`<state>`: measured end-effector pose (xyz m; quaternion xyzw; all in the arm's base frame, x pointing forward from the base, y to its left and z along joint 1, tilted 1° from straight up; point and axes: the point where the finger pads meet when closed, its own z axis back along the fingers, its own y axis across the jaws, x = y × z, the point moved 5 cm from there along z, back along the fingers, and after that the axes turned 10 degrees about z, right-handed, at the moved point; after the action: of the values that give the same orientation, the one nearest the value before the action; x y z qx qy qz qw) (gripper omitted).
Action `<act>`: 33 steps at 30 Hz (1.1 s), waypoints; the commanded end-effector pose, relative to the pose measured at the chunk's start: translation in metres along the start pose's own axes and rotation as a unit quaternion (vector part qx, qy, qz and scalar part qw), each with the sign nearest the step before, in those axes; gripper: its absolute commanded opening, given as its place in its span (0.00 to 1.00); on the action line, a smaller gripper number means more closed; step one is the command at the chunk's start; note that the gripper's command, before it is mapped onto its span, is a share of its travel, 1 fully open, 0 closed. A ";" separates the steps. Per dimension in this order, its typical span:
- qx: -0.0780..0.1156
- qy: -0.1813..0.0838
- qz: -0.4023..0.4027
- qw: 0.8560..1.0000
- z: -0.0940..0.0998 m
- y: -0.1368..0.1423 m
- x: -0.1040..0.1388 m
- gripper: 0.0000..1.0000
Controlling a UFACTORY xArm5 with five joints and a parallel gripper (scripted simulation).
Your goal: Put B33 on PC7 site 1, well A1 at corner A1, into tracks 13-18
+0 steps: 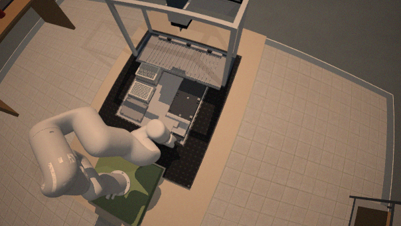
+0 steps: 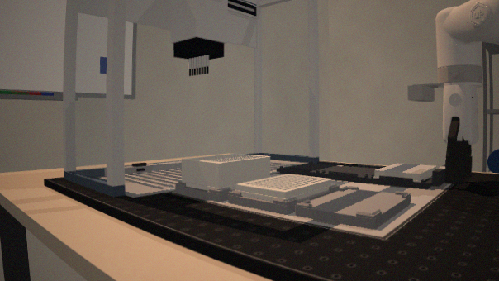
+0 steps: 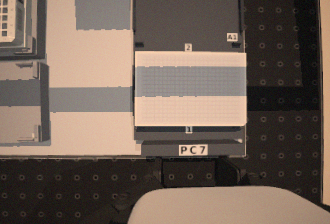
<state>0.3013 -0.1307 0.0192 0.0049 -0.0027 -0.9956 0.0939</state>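
The carrier PC7 [image 3: 193,149] lies on the apron in front of the rails [image 1: 186,59], roughly in line with their right part. B33 [image 3: 190,89], a pale 384-well plate, sits flat on site 1 next to the handle; it also shows in the overhead view [image 1: 178,127] and the low side view [image 2: 406,170]. Its label is not visible. Sites 2 and 3 [image 1: 186,102] are bare and dark. My gripper [image 3: 189,166] is open and low, at the handle end of the carrier, with one finger to each side. It holds nothing.
Nest S1 [image 1: 133,111] is empty. B38 [image 1: 141,91] sits in S2 and B83 [image 1: 147,71] in S3, left of the carrier. The lamps [image 1: 188,44] behind the rails look dark. The instrument frame and pipetting head [image 2: 198,55] stand over the rails.
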 end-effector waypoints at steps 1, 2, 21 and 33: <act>0.001 0.001 0.000 1.000 0.001 0.001 -0.004 0.81; 0.001 0.001 0.000 1.000 0.001 0.001 -0.005 0.81; 0.001 0.001 0.000 1.000 0.001 0.004 -0.021 0.81; 0.001 0.001 0.000 1.000 0.001 0.006 -0.031 0.81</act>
<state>0.3299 -0.1303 0.0196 0.0050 -0.0026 -0.9956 0.0940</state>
